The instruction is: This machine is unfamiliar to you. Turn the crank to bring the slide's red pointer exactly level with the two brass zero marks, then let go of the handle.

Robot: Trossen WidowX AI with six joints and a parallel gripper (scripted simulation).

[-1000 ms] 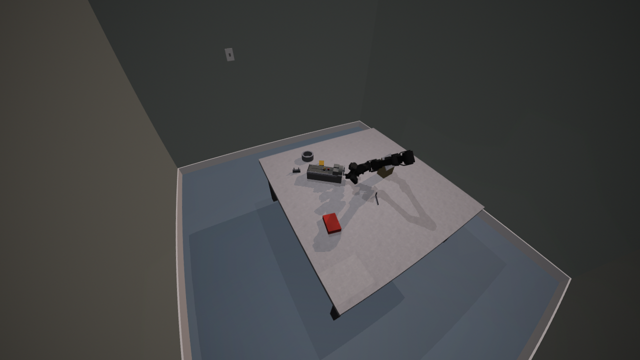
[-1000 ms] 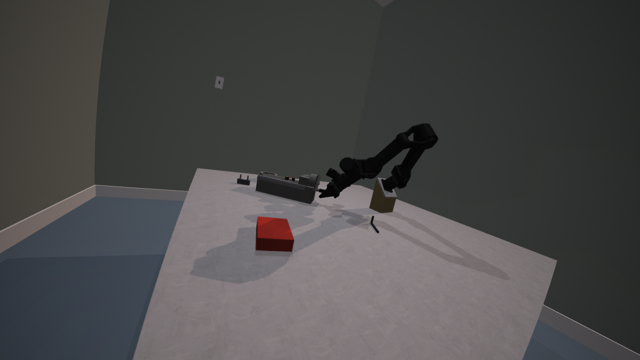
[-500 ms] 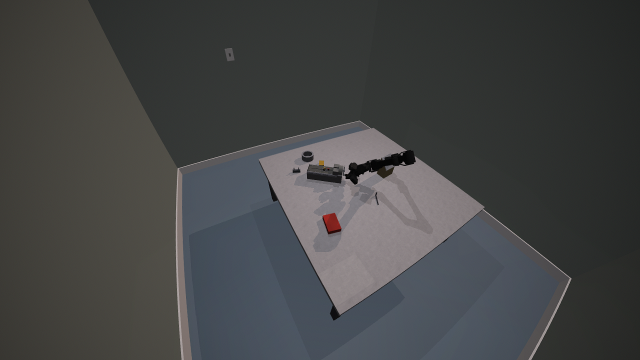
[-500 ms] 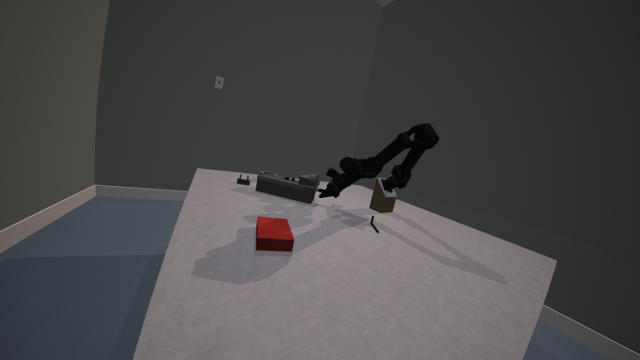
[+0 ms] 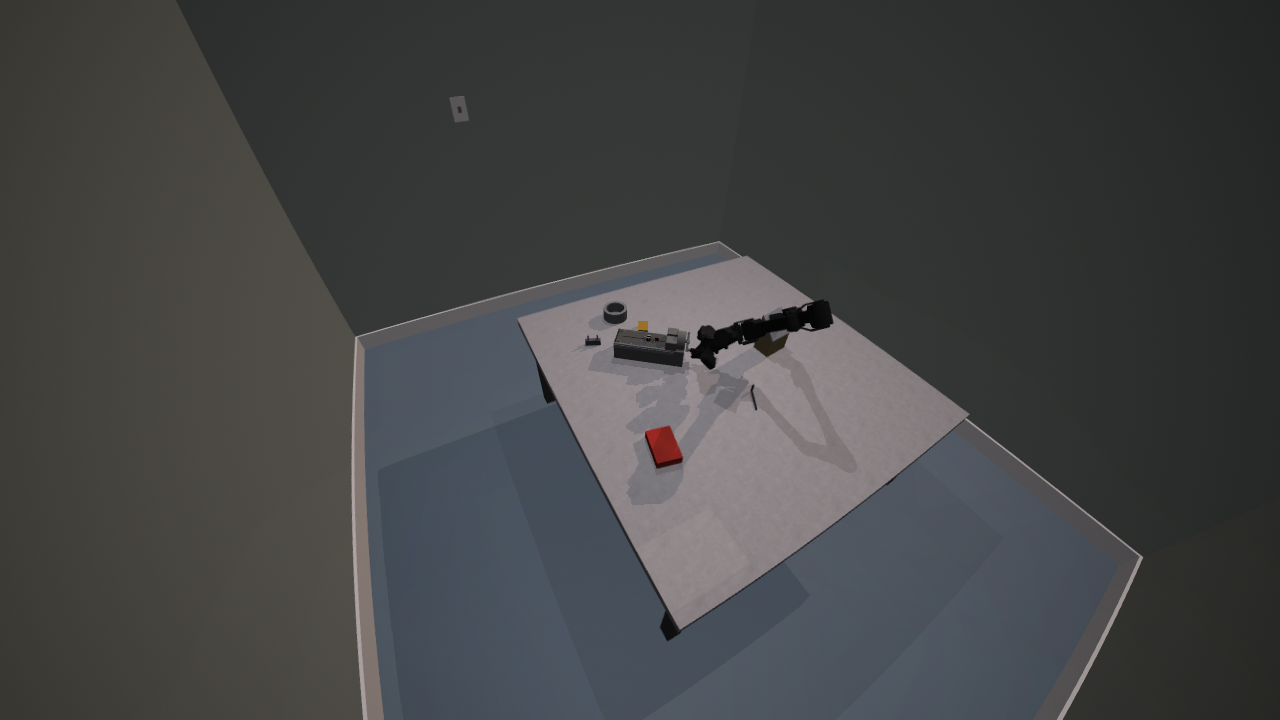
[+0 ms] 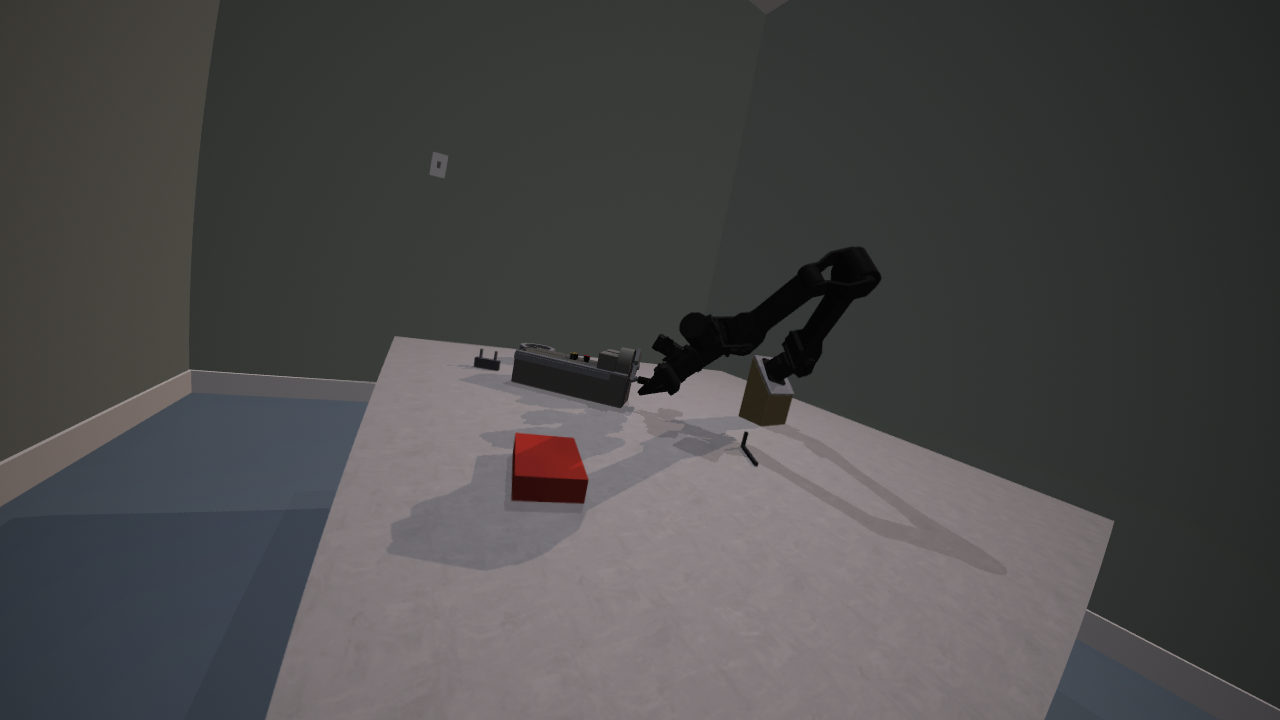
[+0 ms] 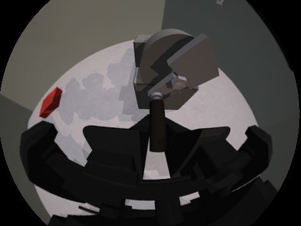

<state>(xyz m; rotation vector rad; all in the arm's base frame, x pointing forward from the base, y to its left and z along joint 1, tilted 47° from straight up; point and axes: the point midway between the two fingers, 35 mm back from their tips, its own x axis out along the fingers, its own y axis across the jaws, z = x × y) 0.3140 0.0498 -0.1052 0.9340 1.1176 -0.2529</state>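
The grey machine stands at the back of the table, its crank end toward the arm. My gripper is shut on the dark crank handle, which stands between the two fingers in the wrist view. The short crank arm slants up and right from the handle to the hub, before a round disc and a flat plate. A small red spot shows on the machine's top, right of a yellow one. Whether pointer and marks are level is too small to tell.
A red block lies toward the front. A grey ring and a yellow block are behind the machine. A two-pinned dark piece is left of it. A bent black rod lies near the arm's base.
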